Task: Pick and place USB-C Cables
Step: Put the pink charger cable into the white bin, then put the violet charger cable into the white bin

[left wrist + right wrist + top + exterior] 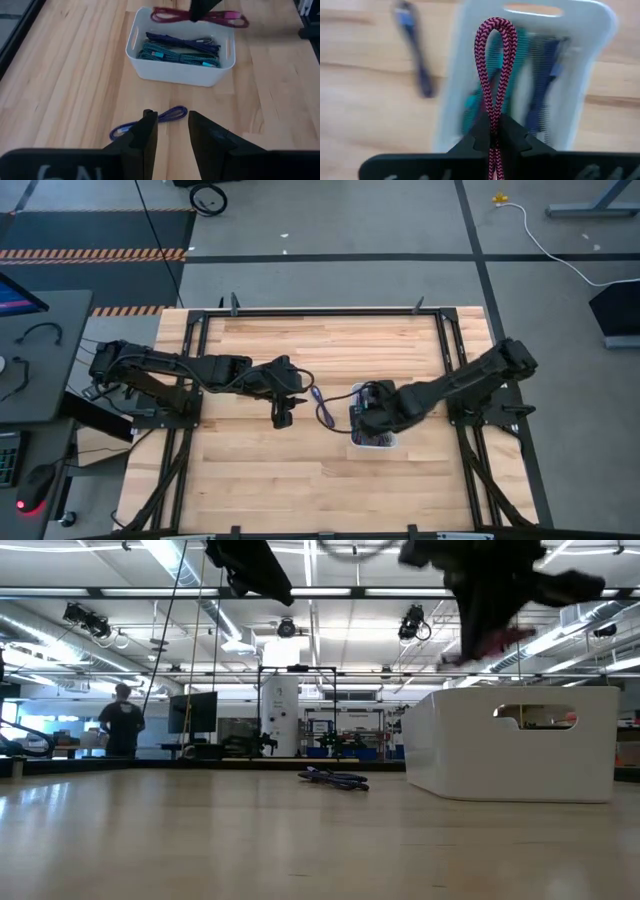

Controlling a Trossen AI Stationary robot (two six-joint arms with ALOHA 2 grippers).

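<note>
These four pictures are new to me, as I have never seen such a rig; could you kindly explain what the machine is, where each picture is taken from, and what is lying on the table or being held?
It is a robot with two dark arms at a wooden table. One picture looks straight down on everything, one looks level across the tabletop, and one comes from a camera on each wrist.

The right gripper is shut on a maroon cable and holds it above the white tray. The tray already holds a teal cable and a dark purple cable.

The left gripper is open and hovers above a blue-purple cable lying on the table beside the tray.

A person stands far off in the room behind.
</note>
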